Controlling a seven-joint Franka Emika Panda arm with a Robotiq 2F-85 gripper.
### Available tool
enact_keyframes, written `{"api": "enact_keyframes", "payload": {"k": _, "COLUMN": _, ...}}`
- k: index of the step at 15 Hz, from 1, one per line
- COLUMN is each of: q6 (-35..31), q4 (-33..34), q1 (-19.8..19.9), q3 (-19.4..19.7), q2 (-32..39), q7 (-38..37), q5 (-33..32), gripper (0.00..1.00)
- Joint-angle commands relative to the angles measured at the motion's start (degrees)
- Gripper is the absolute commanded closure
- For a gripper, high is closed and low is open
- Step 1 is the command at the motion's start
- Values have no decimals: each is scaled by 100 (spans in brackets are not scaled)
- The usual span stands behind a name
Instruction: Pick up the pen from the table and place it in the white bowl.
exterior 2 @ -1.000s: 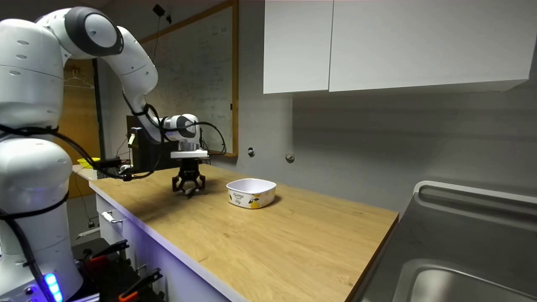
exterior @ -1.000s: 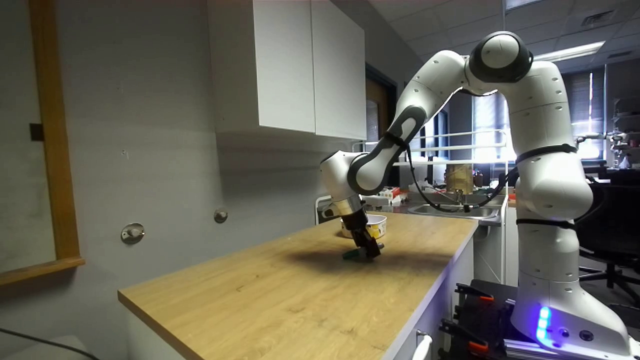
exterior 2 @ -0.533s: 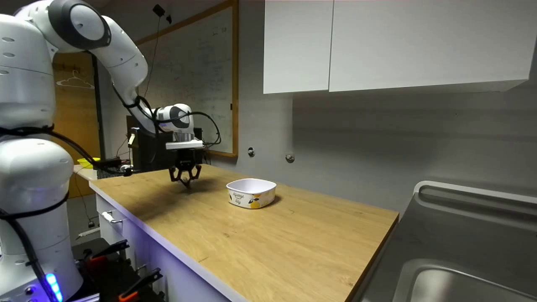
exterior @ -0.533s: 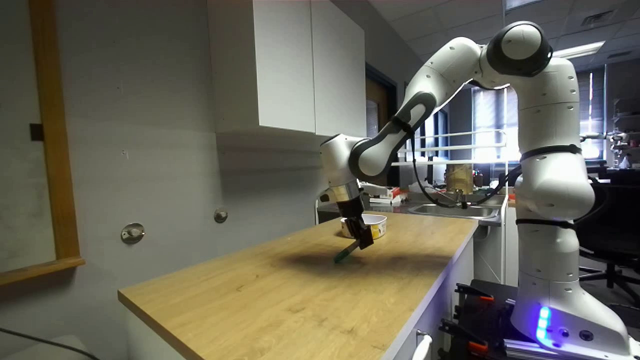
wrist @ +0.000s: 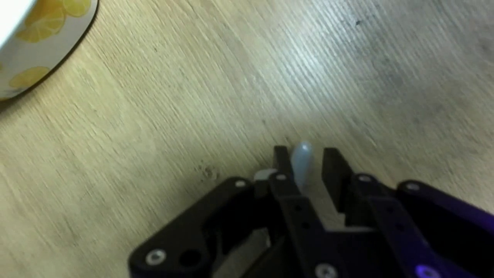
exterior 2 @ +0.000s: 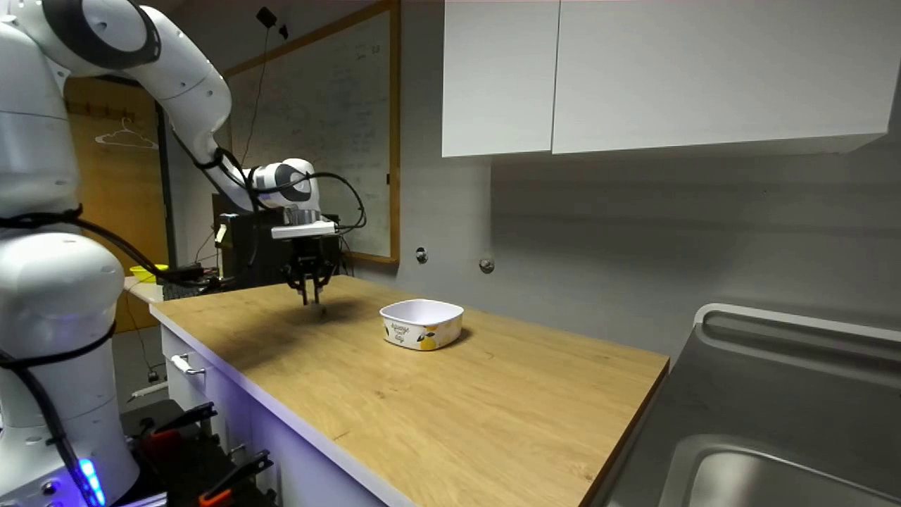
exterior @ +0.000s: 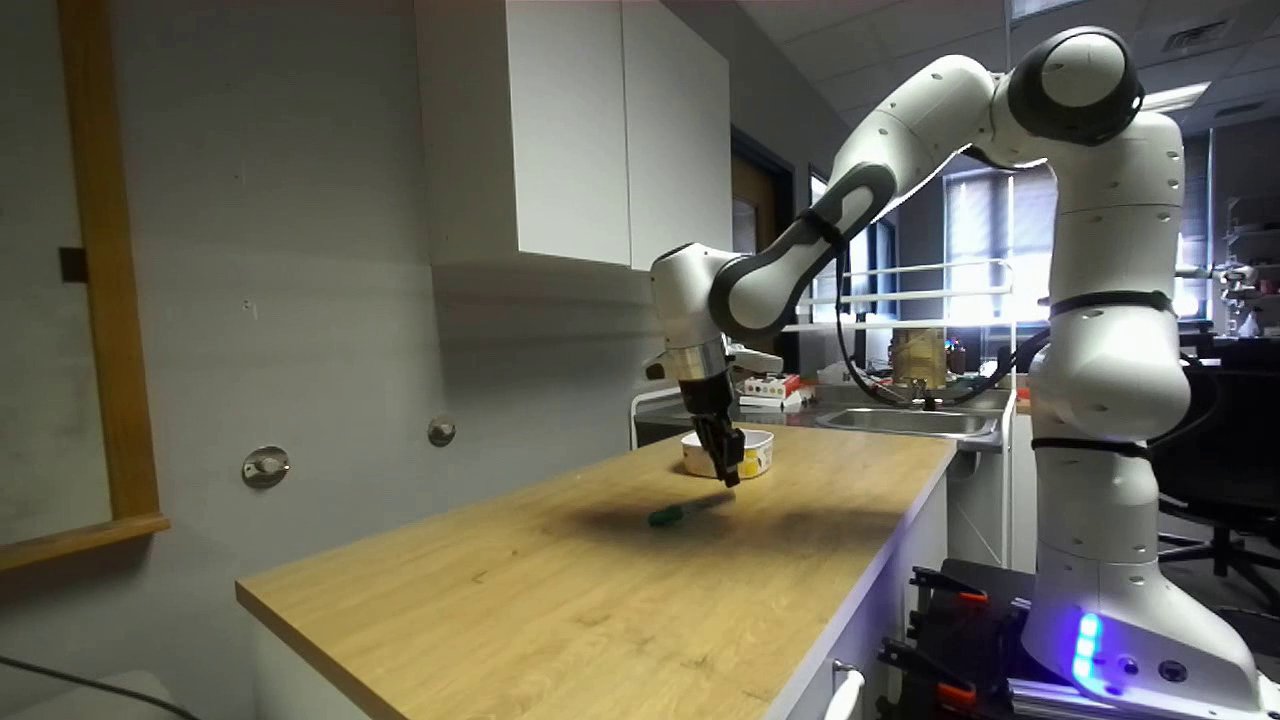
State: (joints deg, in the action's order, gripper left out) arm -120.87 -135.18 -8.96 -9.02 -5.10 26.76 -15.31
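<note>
In an exterior view: sink beyond far edge of worktop, boxes there toward left corner. Cabinet above left edge. Chair off far right corner.

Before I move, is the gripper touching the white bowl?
Apart. In an exterior view, a stretch of table shows between the gripper and the white bowl; the wrist view shows a gap there too.

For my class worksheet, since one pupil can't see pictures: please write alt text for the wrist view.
The pale end of a pen shows in the narrow gap between two dark jaws, which reach in from the bottom edge. Behind them is the wood-grained table, and a citrus-patterned white bowl is cut off at the top left.
</note>
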Motion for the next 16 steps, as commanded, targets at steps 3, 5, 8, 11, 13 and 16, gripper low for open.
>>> {"api": "enact_keyframes", "payload": {"k": 3, "q6": 123, "q4": -50, "q1": -92, "q3": -78, "q2": 143, "q7": -220, "q5": -257, "gripper": 27}}
{"api": "enact_keyframes", "payload": {"k": 5, "q6": 181, "q4": 35, "q1": -158, "q3": -150, "q2": 298, "q7": -293, "q5": -340, "gripper": 12}}
{"api": "enact_keyframes", "payload": {"k": 8, "q6": 232, "q4": 244, "q1": -287, "q3": -259, "q2": 600, "q7": -279, "q5": -376, "gripper": 0}}
{"api": "enact_keyframes", "payload": {"k": 11, "q6": 141, "q4": 527, "q1": -365, "q3": -324, "q2": 834, "q7": 165, "q5": -49, "gripper": 0}}
{"api": "enact_keyframes", "payload": {"k": 13, "q6": 105, "q4": 713, "q1": -376, "q3": -348, "q2": 949, "q7": 356, "q5": 58, "gripper": 0}}
{"api": "enact_keyframes", "payload": {"k": 16, "q6": 21, "q4": 914, "q1": -314, "q3": -331, "q2": 1074, "q7": 746, "q5": 120, "gripper": 0}}
